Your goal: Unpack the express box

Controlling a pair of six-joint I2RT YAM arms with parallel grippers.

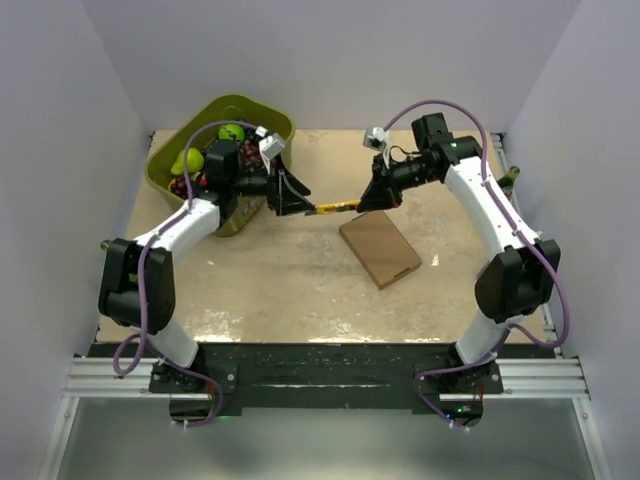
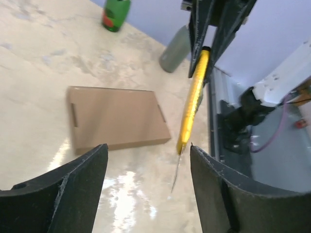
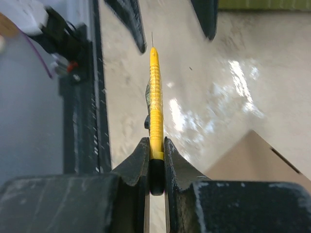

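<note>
We hold a yellow utility knife [image 3: 154,97] in our right gripper [image 3: 155,145], whose two fingers are clenched tight on its dark rear end. The knife points level across the table [image 1: 270,290] toward our left arm, a thin blade showing at its tip. Our left gripper [image 2: 148,160] is released, jaws spread wide; the knife's tip sits between its fingers [image 2: 73,184] and touches neither. The express box [image 1: 380,248] lies flat on the table right of centre, nearer our right arm. Its flaps are down, and it is apart from both grippers, with the knife above its far side. At the far left corner stands an olive-green tub [image 1: 272,114] with fruit in it, just behind our left wrist.
</note>
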